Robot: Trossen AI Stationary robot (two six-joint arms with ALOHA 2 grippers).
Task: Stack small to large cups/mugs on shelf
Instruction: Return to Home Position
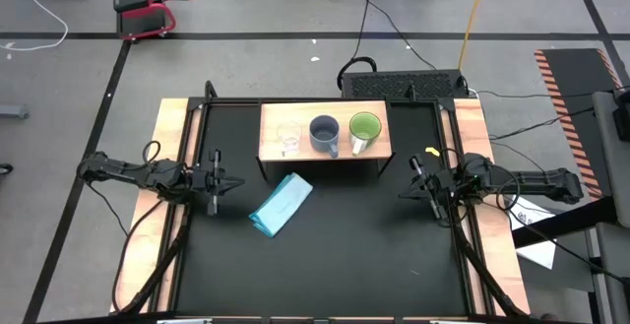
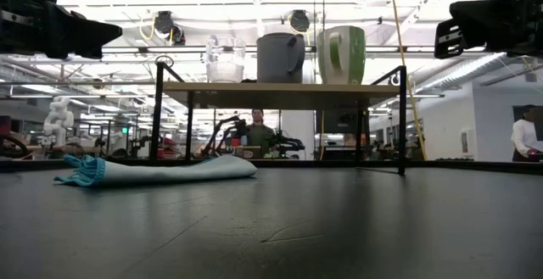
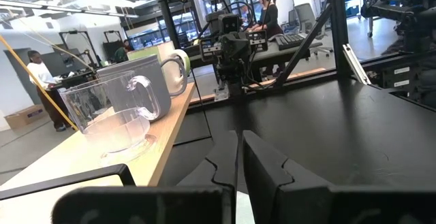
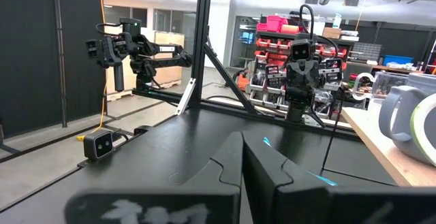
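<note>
The left gripper (image 1: 228, 181) and right gripper (image 1: 406, 190) are clenched, both empty. Between them the light-wood rectangular shelf (image 1: 271, 117) carries a clear glass cup (image 1: 287, 139), grey-blue handled mug (image 1: 324, 133) and lime-green mug (image 1: 364, 127).

Ahead of the left gripper (image 3: 238, 157) and its jaws, the grey-blue handled ceramic mug (image 3: 146, 81) hides most of the lime-green mug with a white handle (image 3: 176, 60); the small clear glass cup (image 3: 109, 118) overlaps the grey-blue mug's lower part; the light-wood rectangular shelf (image 3: 68, 166) runs off the picture's edge; beside the jaws of the right gripper (image 4: 242, 152), the lime-green mug and the grey-blue mug behind it are cut by the picture's edge; in the low view both arms are cut off at the top corners.
</note>
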